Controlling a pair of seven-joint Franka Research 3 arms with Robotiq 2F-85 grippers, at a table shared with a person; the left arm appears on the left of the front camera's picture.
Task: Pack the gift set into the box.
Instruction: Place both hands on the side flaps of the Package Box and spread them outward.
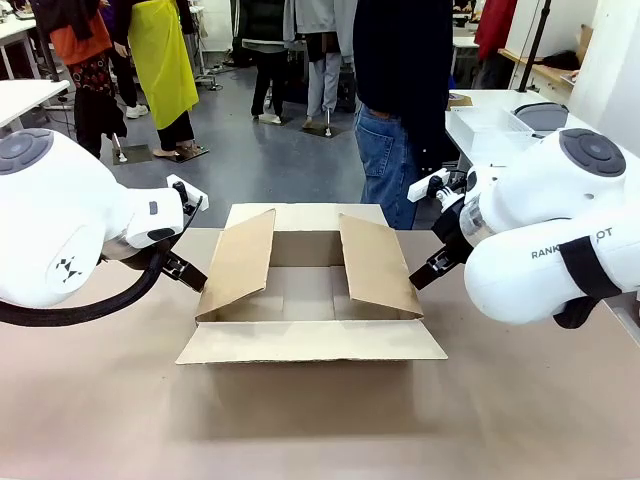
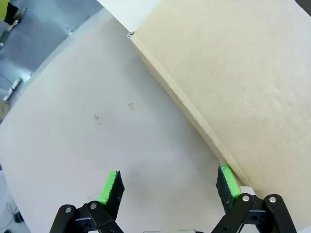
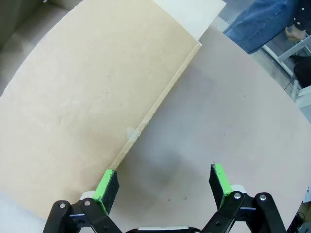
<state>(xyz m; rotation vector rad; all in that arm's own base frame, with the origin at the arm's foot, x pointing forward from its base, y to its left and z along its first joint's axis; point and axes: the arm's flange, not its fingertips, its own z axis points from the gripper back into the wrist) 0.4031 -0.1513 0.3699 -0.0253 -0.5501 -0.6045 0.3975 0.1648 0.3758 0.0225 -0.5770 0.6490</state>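
Looks like the flap-opening step: box [image 1: 300, 300] sits mid table [image 1: 100, 420], left gripper [image 2: 170, 182] and right gripper [image 3: 163, 182] both spread wide and empty, each right at a side flap [image 1: 240, 262], so next I'd guess they push those outward.

The box [image 1: 310, 342] stands at the middle of the table [image 1: 100, 410]. The left gripper [image 2: 167, 182] lies just beside its left flap, and the right gripper [image 3: 163, 180] just beside its right flap. A person [image 1: 400, 90] stands behind the box, at the far side.
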